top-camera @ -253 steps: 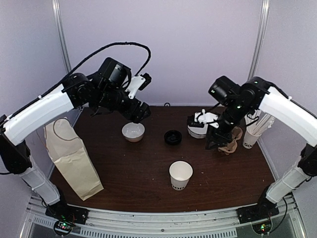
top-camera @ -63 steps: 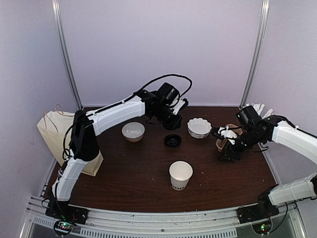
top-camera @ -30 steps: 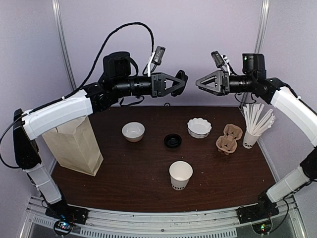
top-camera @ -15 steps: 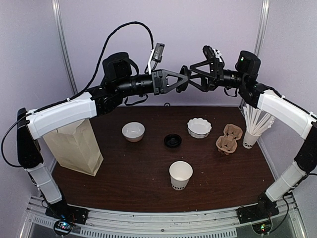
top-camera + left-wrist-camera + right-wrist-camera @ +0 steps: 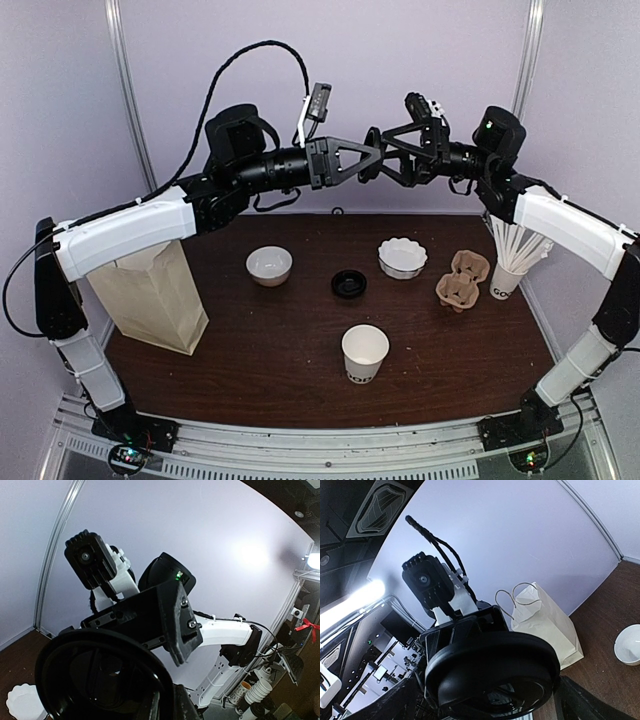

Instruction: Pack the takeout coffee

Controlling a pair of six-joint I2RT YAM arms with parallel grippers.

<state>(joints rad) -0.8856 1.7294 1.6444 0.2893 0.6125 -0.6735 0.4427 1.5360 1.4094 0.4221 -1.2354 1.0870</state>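
Dark brown table [image 5: 250, 385], lavender walls [image 5: 420, 70] on three sides, metal posts [image 5: 128, 100] in the far corners. Nearest, at centre: white paper cup [image 5: 365, 352], upright, uncovered, dark letters on its side. At the left edge, standing: paper bag [image 5: 150, 295]. Beyond the cup and apart from it: black lid [image 5: 349, 284], flat on the table. Left of the lid, plain white bowl [image 5: 269, 265]; right of it, scalloped bowl [image 5: 402, 257], then cardboard carrier [image 5: 463, 280] and stick-filled cup [image 5: 510, 270] at the right edge. High over the far side, tip to tip: left gripper [image 5: 366, 164], pressed nearly together, pinching a black disc [image 5: 492, 672]; right gripper [image 5: 383, 160], spread wide about that disc, contact impossible to tell.
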